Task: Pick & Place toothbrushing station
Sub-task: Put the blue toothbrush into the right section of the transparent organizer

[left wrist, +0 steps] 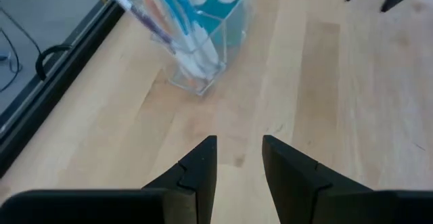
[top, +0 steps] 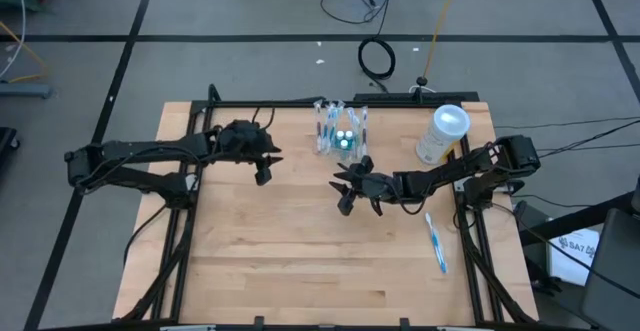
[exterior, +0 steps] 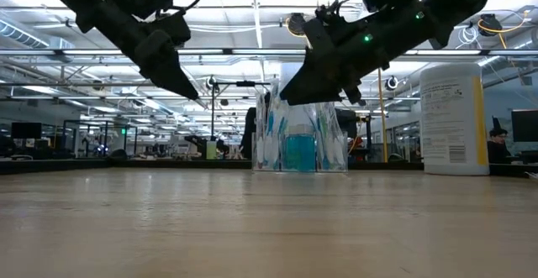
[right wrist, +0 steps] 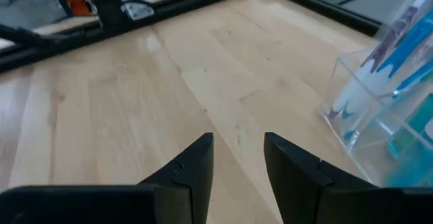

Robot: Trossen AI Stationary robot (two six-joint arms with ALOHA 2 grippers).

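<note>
The toothbrushing station (top: pixel 340 131), a clear plastic holder with upright toothbrushes and blue-green bottles, stands on its base near the table's far edge; it also shows in the low view (exterior: pixel 298 139), the left wrist view (left wrist: pixel 196 41) and the right wrist view (right wrist: pixel 385 116). My left gripper (top: pixel 265 166) hovers open and empty to the station's left (left wrist: pixel 239 160). My right gripper (top: pixel 348 191) hovers open and empty just on the near side of the station (right wrist: pixel 238 160).
A whitish cylinder with a round white top (top: pixel 443 134) stands at the far right of the table. A blue-and-white toothbrush (top: pixel 436 242) lies on the table at the right. Black frame rails run along the table's edges.
</note>
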